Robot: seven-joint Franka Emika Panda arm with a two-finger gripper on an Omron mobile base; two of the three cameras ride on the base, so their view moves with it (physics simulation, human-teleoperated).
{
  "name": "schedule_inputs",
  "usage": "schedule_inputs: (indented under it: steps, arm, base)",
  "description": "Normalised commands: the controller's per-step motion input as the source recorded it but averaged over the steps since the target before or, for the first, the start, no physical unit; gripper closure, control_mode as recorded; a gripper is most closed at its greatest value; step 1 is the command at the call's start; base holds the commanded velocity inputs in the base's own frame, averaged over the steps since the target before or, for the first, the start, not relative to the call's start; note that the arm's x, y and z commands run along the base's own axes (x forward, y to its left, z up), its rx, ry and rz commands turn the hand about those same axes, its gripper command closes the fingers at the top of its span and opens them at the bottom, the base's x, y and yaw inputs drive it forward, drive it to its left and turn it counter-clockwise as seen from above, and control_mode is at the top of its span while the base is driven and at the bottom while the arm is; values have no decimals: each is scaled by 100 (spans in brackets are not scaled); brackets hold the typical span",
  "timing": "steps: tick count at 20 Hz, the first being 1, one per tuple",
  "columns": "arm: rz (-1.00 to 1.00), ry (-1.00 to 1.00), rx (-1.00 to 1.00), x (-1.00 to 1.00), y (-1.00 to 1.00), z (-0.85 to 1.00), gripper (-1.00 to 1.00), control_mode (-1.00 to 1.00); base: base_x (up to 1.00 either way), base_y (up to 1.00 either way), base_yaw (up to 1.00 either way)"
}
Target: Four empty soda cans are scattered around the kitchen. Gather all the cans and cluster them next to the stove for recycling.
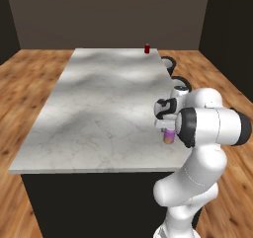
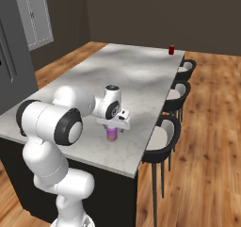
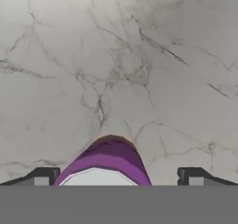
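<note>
Risk-wise we're at the touchy bit: our end effector (image 3: 118, 176) sits right over the purple-pink can (image 2: 112, 134), fingers spread wide with one tip either side of it and nothing gripped yet. The can stands upright on the marble surface (image 1: 99, 103), close to the near right corner, not far from the edge where the stools (image 2: 162, 139) are tucked in. From the hand view the can looks a bit off-centre between the fingertips (image 3: 44, 176), sitting closer to the left one, though that's hard to call from so near. If we close from here, that finger would likely hit first and shove the can sideways before the other catches up; an empty can probably weighs next to nothing, so we'd guess it tips or skates easily. Tip it near that edge and it could roll off onto the wood floor (image 2: 207, 141), and then we're chasing it under the stools. We also can't tell how far down the can the fingers reach; a grab only at the rim could let it swivel or pop out when we lift. Squeezing hard on a thin empty can might dent it too. Meanwhile a red can (image 1: 147, 48) waits at the far right corner of the surface, well apart from us, also near the edge, so same worry there later.
</note>
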Motion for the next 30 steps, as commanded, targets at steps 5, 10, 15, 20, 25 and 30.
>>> schedule_inputs:
  steps: [5, 10, 15, 20, 25, 30]
  arm:
    - [-4, 0, 0, 1, 20, -12, -100, -100]
    - [-4, 0, 0, 8, 21, -13, -100, -100]
    - [-5, 0, 0, 2, 0, -7, -100, -100]
    - [-9, 0, 0, -9, -13, -7, -100, -100]
    - [-10, 0, 0, -24, -6, -7, -100, -100]
    - [-11, 0, 0, -8, 0, -2, -100, -100]
  base:
    - [0, 0, 0]
    - [0, 0, 0]
    - [0, 0, 0]
    - [0, 0, 0]
    - [0, 0, 0]
    - [0, 0, 0]
